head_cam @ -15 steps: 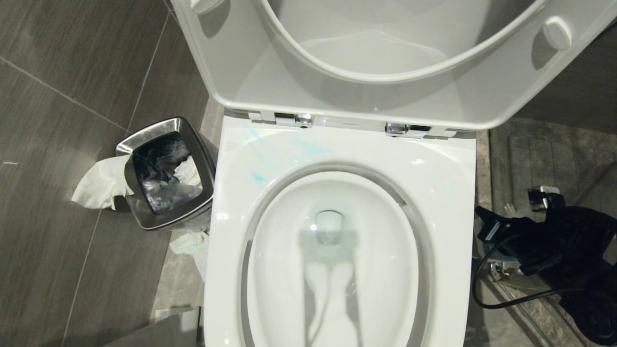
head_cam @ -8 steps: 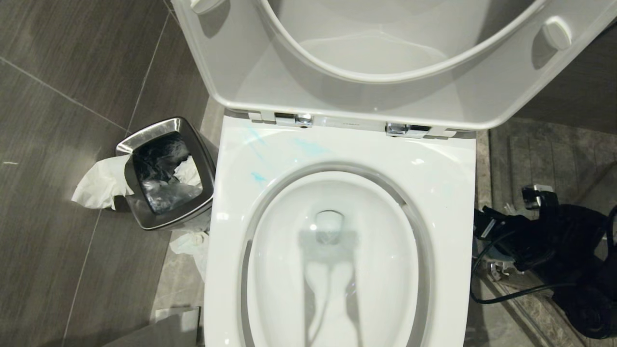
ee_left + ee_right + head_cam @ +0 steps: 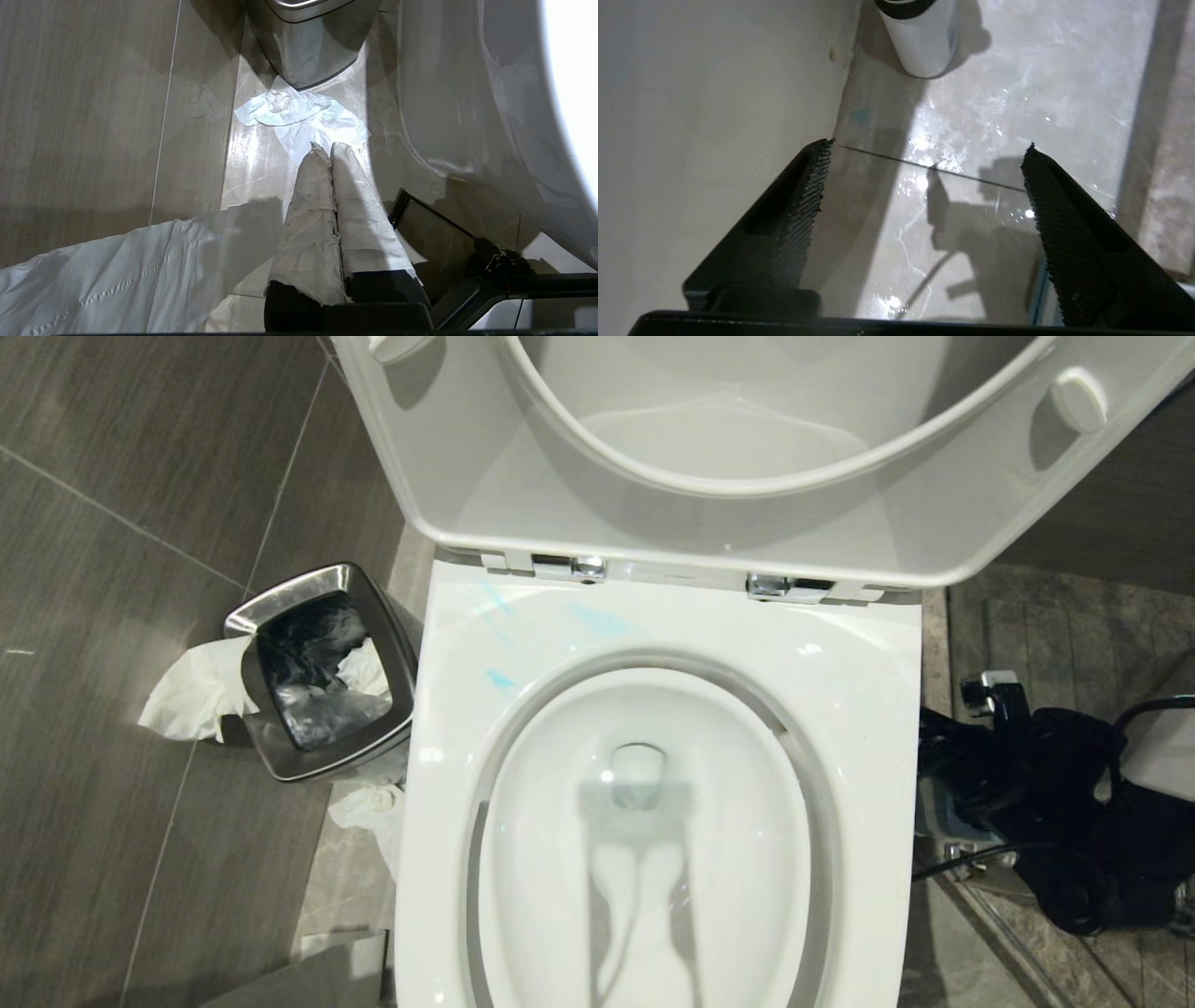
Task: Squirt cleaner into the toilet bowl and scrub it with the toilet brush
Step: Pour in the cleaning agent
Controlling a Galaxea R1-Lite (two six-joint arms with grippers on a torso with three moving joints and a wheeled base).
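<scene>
Toilet bowl (image 3: pixel 644 859) open, seat and lid raised. Cleaner (image 3: pixel 501 679) shows as pale blue smears on the rear-left of the rim; squirting looks done, at least in part. No sign of scrubbing visible inside the basin.

Right hand (image 3: pixel 924 186) low beside the toilet's right side, above the floor, fingers spread wide, holding nothing. A white cylinder with a black top (image 3: pixel 920 37) stands on the floor ahead of it; cannot tell what it is. Toilet brush not identifiable in any view.

Left hand (image 3: pixel 327 149) hangs by the steel bin (image 3: pixel 308 42), wrapped fingers pressed together, empty.

Judgement: scrub remains; brush must be found and grasped first.
</scene>
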